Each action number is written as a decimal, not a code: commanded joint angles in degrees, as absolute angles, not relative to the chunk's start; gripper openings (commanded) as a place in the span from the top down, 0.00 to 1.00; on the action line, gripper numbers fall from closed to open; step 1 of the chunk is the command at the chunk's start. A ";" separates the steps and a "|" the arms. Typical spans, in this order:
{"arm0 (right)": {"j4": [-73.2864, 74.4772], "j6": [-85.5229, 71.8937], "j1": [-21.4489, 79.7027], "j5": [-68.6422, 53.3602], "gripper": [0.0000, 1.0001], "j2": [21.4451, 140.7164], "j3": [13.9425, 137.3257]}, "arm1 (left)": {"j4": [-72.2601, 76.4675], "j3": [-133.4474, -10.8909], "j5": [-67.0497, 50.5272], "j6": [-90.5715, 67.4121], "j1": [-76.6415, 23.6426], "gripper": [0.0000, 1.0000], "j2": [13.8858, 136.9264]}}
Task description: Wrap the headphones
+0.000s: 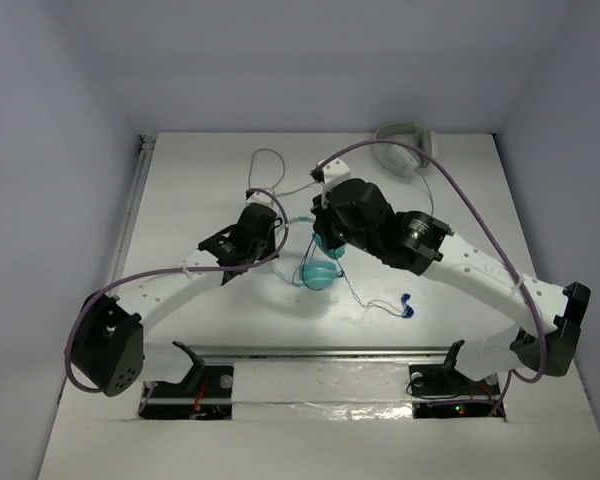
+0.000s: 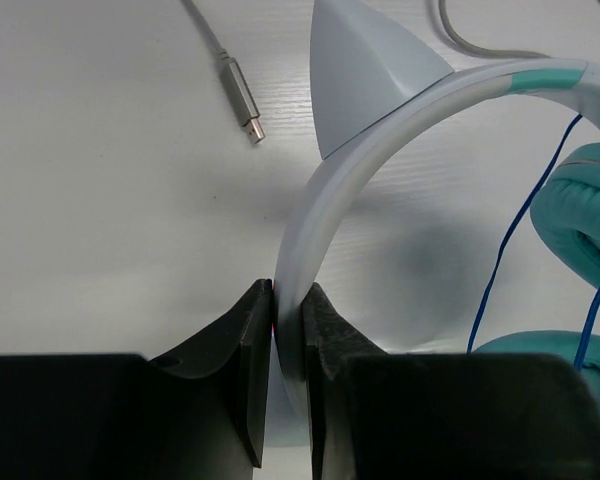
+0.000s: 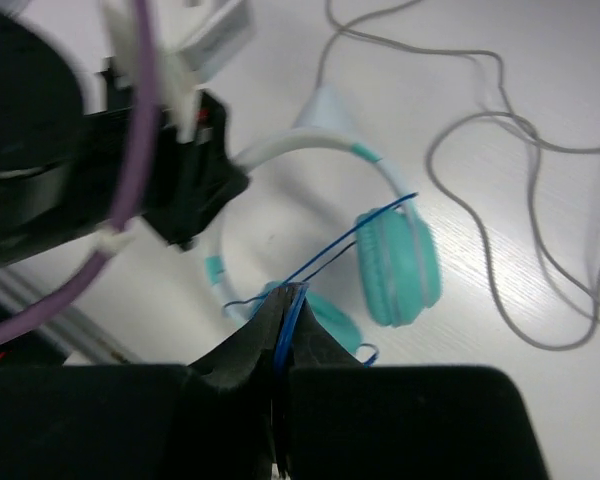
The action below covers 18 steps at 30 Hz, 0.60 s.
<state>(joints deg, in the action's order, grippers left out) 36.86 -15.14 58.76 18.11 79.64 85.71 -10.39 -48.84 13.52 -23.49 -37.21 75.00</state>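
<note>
The headphones lie mid-table, with teal ear cups, a white headband and a thin blue cable. My left gripper is shut on the headband, its jaws pinching the white band from both sides. My right gripper is shut on the blue cable, held above the ear cups; the cable runs from its jaws up to the right ear cup. In the top view my left gripper and right gripper sit close together over the headphones. The blue cable's plug end lies to the right.
Grey-white headphones lie at the back right, their grey cable looping across the table. Its metal plug lies near the headband. A rail runs along the near edge.
</note>
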 commanded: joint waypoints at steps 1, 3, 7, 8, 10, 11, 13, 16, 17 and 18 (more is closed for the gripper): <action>31.56 -13.45 55.21 18.54 1.00 78.76 84.21 | -11.06 -52.38 10.12 -20.75 -37.71 1.00 69.71; 29.72 -13.62 51.60 18.19 1.00 77.97 82.53 | -12.73 -52.29 8.54 -19.34 -37.71 1.00 66.98; 27.95 -13.27 47.56 18.81 1.00 77.17 80.25 | -16.16 -52.47 6.78 -16.70 -37.71 1.00 65.57; 26.47 -13.18 47.55 19.07 1.00 76.91 79.72 | -16.35 -52.38 5.64 -16.00 -37.71 1.00 64.61; 25.14 -13.01 45.36 19.51 1.00 76.90 77.61 | -16.17 -52.03 2.31 -14.77 -37.71 1.00 63.46; 24.35 -13.36 45.35 19.60 1.00 76.90 77.17 | -16.08 -52.03 1.07 -14.42 -37.71 1.00 62.59; 22.95 -14.76 44.56 20.48 1.00 76.29 74.99 | -15.73 -52.29 -3.48 -14.06 -35.69 1.00 61.97; 19.69 -16.43 44.04 20.39 1.00 75.24 72.43 | -14.42 -52.65 -10.60 -13.28 -33.49 1.00 61.87; 19.17 -16.61 44.03 20.48 1.00 75.41 71.55 | -14.15 -52.82 -12.20 -12.92 -32.79 1.00 61.96; 19.16 -16.96 43.42 20.74 1.00 75.67 71.37 | -14.06 -53.00 -13.61 -12.57 -32.78 1.00 62.05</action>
<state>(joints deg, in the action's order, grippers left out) 24.99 -15.51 44.42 19.16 77.34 72.10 -17.61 -49.56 -4.51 -13.41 -33.93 63.92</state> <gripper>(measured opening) 0.010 0.119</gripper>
